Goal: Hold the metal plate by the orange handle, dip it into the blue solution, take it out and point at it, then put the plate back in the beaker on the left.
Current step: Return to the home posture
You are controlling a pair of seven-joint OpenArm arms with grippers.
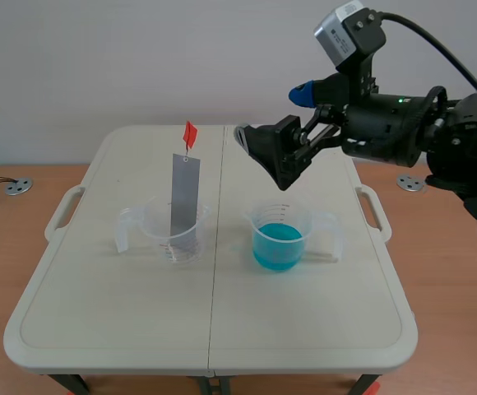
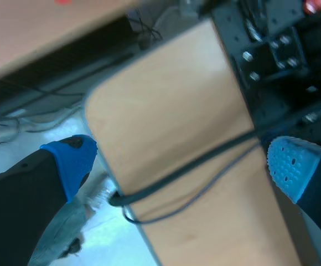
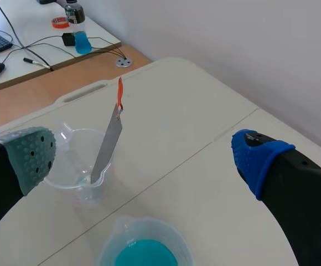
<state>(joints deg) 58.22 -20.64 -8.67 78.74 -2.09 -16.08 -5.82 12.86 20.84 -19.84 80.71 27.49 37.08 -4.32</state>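
first grasp: what may slip

the right gripper [image 1: 273,115] hangs wide and empty above the table [image 1: 123,329], near the orange handle [image 1: 190,134] of the metal plate [image 1: 184,193], which leans in the left beaker [image 1: 169,234]. nothing stands between them. we judge a careless pinch could tip that beaker — or miss the small handle. the blue solution [image 1: 278,243] stands beside it. the left gripper [image 2: 181,163], also wide, is away from the table.
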